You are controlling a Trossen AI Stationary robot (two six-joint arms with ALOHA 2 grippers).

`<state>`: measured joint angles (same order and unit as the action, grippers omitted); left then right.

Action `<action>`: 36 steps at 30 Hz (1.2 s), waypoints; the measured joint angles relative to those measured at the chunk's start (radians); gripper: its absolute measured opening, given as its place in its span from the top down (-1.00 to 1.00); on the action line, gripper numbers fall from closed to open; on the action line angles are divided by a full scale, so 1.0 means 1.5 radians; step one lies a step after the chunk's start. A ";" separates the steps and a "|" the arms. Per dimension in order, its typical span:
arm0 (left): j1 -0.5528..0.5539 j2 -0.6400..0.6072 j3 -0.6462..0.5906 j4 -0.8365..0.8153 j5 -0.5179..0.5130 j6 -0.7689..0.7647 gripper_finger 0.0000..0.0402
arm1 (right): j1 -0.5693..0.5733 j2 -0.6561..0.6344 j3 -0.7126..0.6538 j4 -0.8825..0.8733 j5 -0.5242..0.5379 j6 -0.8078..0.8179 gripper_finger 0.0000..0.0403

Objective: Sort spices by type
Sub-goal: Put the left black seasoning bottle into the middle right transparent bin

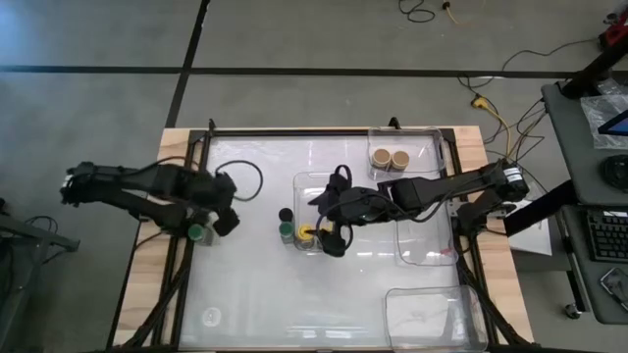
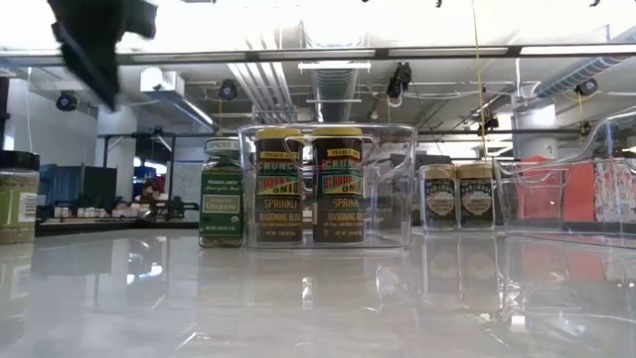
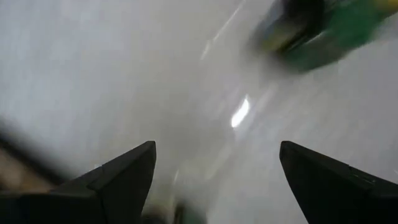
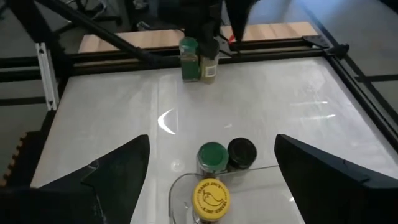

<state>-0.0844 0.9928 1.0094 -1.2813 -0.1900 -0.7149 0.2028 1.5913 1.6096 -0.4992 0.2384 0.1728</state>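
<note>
My left gripper (image 1: 224, 218) is open near the table's left edge, beside a green-lidded jar (image 1: 197, 232). In the left wrist view the fingers stand apart over bare table, and a green jar (image 3: 339, 28) and a dark one blur ahead of them. My right gripper (image 1: 329, 233) is open over the middle clear tray (image 1: 316, 180). Its fingers stand high above a yellow-lidded jar (image 4: 210, 198) without touching it. Two yellow-lidded jars (image 2: 279, 186) (image 2: 338, 186) stand upright in that tray. A green-lidded jar (image 4: 212, 157) and a black-lidded jar (image 4: 242, 151) stand just outside it.
Two tan-lidded jars (image 1: 390, 158) stand in the clear tray (image 1: 432, 139) at the far edge. Another clear tray (image 1: 432, 253) lies on the right and one (image 1: 432, 316) at the near right corner. A black frame (image 1: 294, 131) rims the white table.
</note>
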 joint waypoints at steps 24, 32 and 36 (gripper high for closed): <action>0.302 0.212 -0.017 -0.183 0.171 0.171 -0.69 | 0.019 0.003 0.000 -0.067 0.016 -0.010 -0.73; 0.325 0.328 -0.059 -0.193 0.188 0.219 -0.69 | 0.055 0.002 0.000 -0.089 0.014 0.005 -0.73; 0.325 0.359 -0.069 -0.193 0.191 0.223 -0.69 | 0.071 -0.010 0.000 -0.101 0.014 0.007 -0.73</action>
<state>0.4038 1.5314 0.9058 -1.5715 0.0966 -0.3805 0.3093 1.5760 1.6093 -0.6511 0.2588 0.1829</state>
